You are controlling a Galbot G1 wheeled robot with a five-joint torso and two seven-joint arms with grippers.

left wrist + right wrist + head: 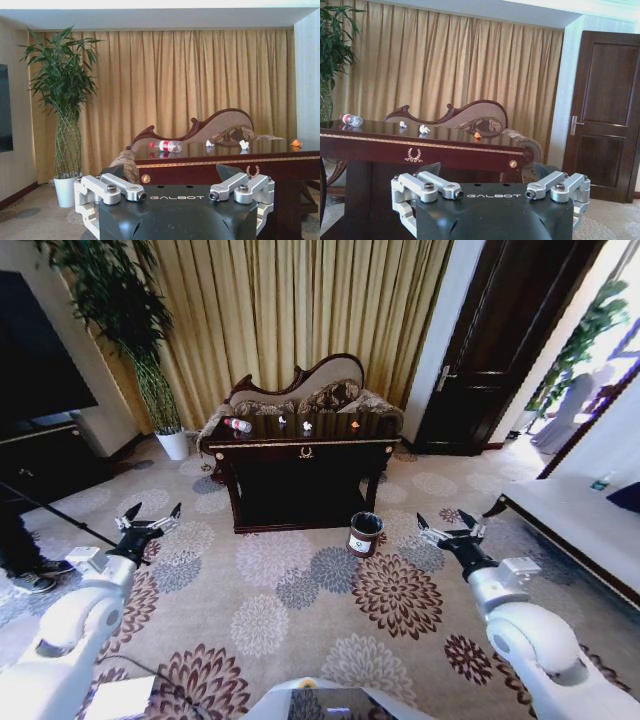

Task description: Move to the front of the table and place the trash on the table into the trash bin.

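The clear bottle (237, 425) with its red label lies on its side near the left end of the dark glossy bench (300, 452), on the top surface. Two small white crumpled scraps (307, 426) sit near the middle of the same top, a little apart from each other, and a small orange-red bit (354, 425) lies further toward the right end. In the left wrist view the bottle (167, 146) rests flat with its red cap pointing toward the plant side, the scraps (244, 145) beyond it along the top.

The trash bin (364, 534), a round dark bucket with a white label, stands upright on the flowered carpet (300, 610) just beside the bench's front right leg. Its inside looks dark; whether anything lies in it cannot be told.

Behind the bench stands a curved-back sofa (310, 390) against gold curtains (300, 310), with a potted plant (150, 360) in a white pot to the left and a dark door (500, 340) to the right.

The left gripper (148, 518) hangs in the air over the carpet, well apart from the bench, its fingers spread wide and holding nothing. The right gripper (449, 528) hangs likewise on the other side, near the bin but clear of it, fingers wide and empty
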